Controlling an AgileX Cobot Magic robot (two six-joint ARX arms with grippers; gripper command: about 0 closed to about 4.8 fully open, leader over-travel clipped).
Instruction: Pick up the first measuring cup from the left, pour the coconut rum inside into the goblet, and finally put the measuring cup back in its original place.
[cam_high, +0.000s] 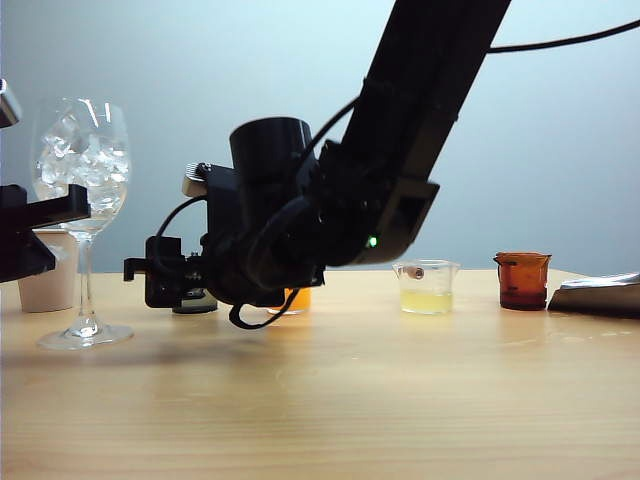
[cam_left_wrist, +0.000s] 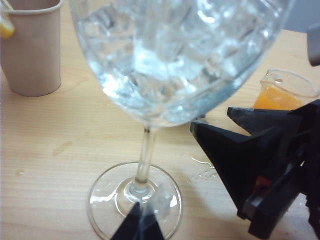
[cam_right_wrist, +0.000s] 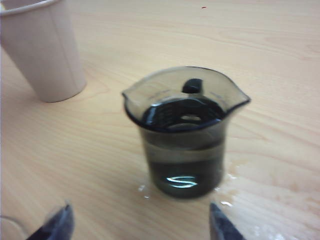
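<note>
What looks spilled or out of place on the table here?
Small wet droplets glisten on the light wood tabletop around the base of the smoky grey glass measuring cup, in front of the open right gripper. More wet marks lie beside the clear stemmed goblet's foot.

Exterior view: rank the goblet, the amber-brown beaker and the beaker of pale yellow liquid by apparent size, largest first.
1. goblet, by far the tallest.
2 and 3. amber-brown beaker and pale yellow liquid beaker: they look alike in size, so I won't rank them.
</note>
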